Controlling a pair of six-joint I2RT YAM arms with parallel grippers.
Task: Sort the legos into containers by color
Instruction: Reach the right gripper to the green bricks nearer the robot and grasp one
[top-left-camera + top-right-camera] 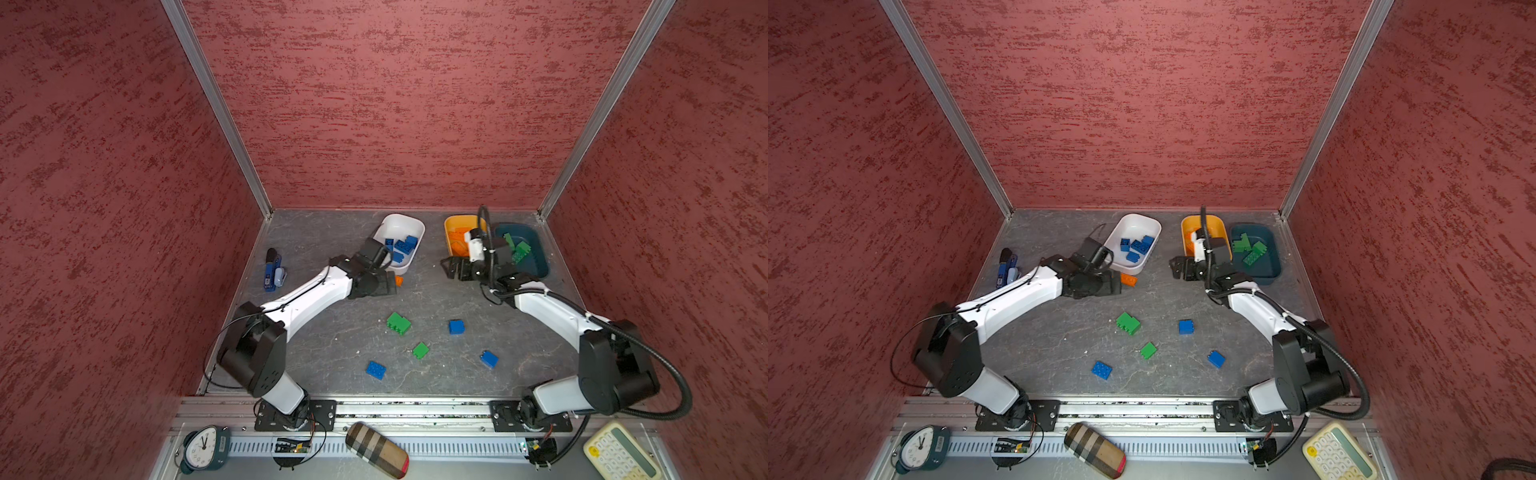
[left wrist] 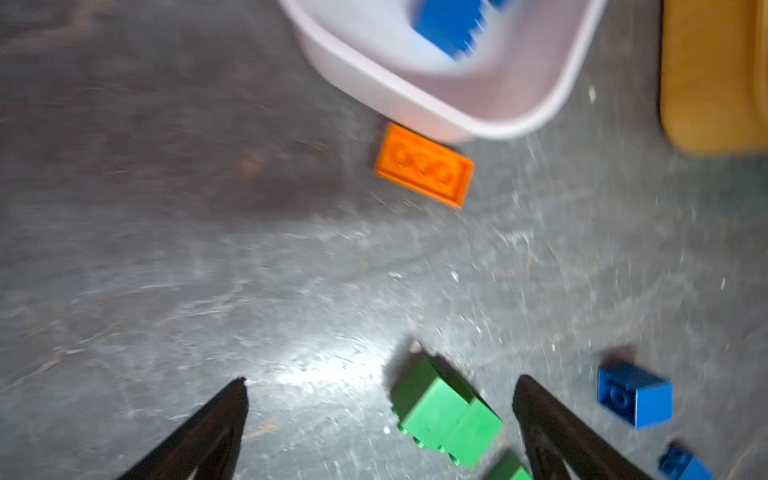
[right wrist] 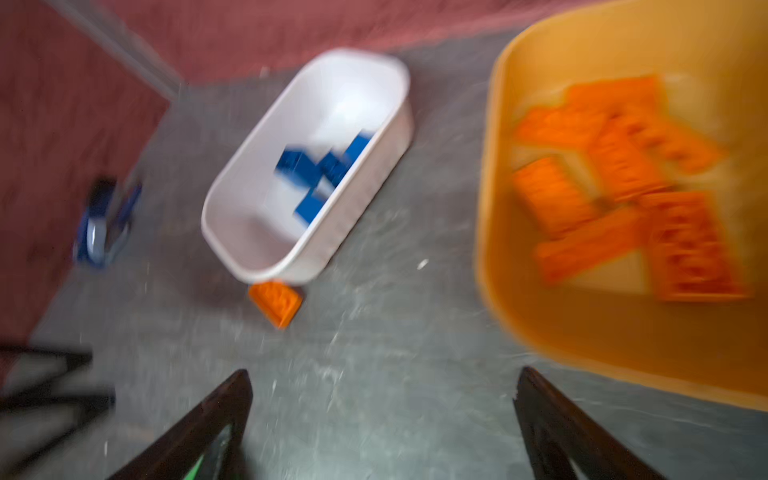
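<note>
Hanging near the shallow white plastic tub (image 1: pixel 401 226) with jaws spread and empty, left gripper (image 2: pixel 378 386) and right gripper (image 3: pixel 382 382) sit between picks; the flat orange studded brick (image 2: pixel 424 166) just beside that tub (probably next) calls for a low pinch, then the yellow-orange plastic tub (image 3: pixel 503 249) near the white one

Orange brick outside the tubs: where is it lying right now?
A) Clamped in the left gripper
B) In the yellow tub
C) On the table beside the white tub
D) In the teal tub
C: in a top view the orange brick lies flat on the table, just outside the white tub that holds the blue bricks.
</note>
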